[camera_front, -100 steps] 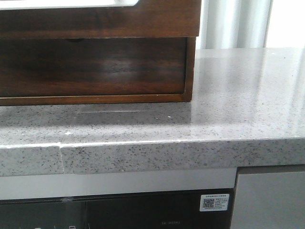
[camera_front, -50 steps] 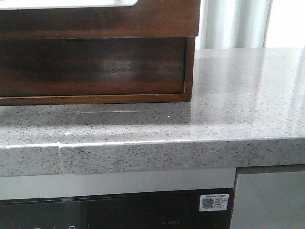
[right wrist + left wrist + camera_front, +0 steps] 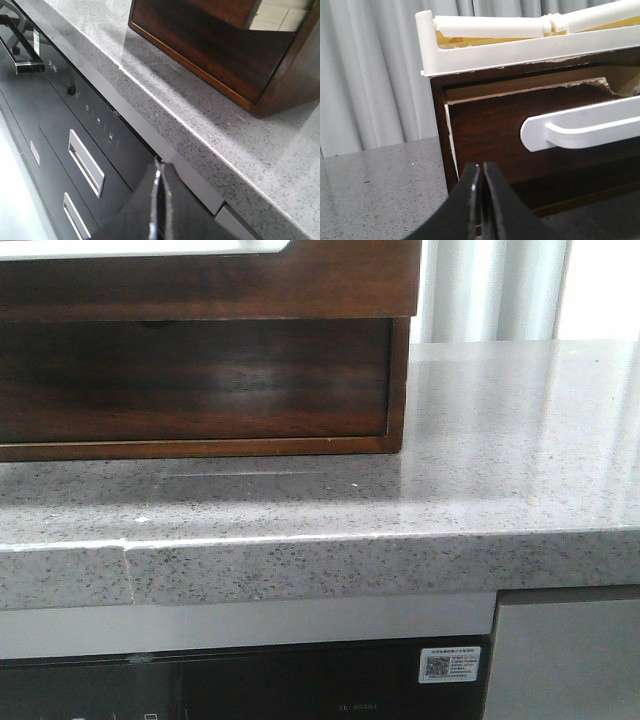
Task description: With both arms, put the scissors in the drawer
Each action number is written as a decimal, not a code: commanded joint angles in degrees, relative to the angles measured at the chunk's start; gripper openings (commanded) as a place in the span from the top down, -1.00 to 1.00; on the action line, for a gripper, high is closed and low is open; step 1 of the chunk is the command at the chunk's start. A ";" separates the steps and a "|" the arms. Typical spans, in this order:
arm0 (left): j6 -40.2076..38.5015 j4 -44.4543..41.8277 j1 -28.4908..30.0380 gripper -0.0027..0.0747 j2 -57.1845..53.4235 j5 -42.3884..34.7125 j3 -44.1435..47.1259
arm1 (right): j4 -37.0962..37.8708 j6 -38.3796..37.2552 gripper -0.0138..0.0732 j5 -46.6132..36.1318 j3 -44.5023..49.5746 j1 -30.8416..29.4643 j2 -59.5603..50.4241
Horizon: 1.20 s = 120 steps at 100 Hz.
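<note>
In the front view, nearest the camera, a glossy black appliance panel (image 3: 250,680) with a small white QR sticker (image 3: 449,664) sat under a pale grey strip, with a plain grey cabinet door (image 3: 565,655) beside it on the right. Above these ran the thick front edge of the speckled grey stone desk (image 3: 480,490), a thin seam cutting through the edge on the left. The polished top reflected light from the pale curtains (image 3: 490,290) hanging behind it.

Farther back on the desk stood a dark reddish-brown wooden cabinet (image 3: 400,390), its lower opening showing a shadowed wood interior. Neither arm appeared in this view, and no scissors were visible in any view.

The left wrist view showed the left black two-fingered end effector (image 3: 480,172) with its fingers pressed almost together, only a thin slit between them and nothing gripped. Beyond it was the wide dark reddish-brown drawer (image 3: 520,135) with a pale strip along its top edge and a white curved handle (image 3: 580,131); the front sat slightly proud of the cabinet frame. A white plastic tray (image 3: 520,45) rested on top of the cabinet, and grey pleated curtains filled the background.

The right wrist view showed the right black end effector (image 3: 158,170) likewise closed to a slit and empty, held out over the desk's front edge, above the black appliance front with its recessed silver handles (image 3: 86,162).
</note>
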State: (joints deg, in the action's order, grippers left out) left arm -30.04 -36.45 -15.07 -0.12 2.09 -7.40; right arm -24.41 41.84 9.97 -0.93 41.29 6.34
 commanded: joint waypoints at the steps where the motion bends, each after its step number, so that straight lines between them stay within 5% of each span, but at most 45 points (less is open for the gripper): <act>1: -0.78 0.52 -0.06 0.98 0.64 -3.71 -1.29 | -0.55 -0.05 0.79 -4.42 -1.45 -0.24 0.45; 12: -0.78 1.53 -0.06 0.98 0.64 -3.04 -0.77 | -0.55 -0.05 0.79 -4.53 -1.45 -0.24 0.45; 23: 1.39 12.65 0.05 0.98 0.64 0.17 -0.65 | -0.55 -0.05 0.79 -4.53 -1.45 -0.24 0.45; 57: 33.44 36.45 10.16 0.98 0.64 -5.60 3.79 | -0.55 -0.05 0.79 -4.53 -1.45 -0.24 0.45; 77: 33.56 39.51 15.60 0.98 -2.22 -9.75 8.42 | -0.55 -0.05 0.79 -4.53 -1.45 -0.24 0.45; 112: 32.72 40.27 16.67 0.98 -2.10 13.36 8.42 | -0.55 -0.05 0.79 -4.53 -1.45 -0.24 0.45; 120: 32.72 40.27 16.67 0.98 -2.10 13.35 8.42 | -0.55 -0.05 0.79 -4.53 -1.45 -0.24 0.45</act>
State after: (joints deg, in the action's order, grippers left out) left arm 3.26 3.16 1.60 -0.24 17.71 -0.30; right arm -24.41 41.75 9.88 -0.93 41.29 6.25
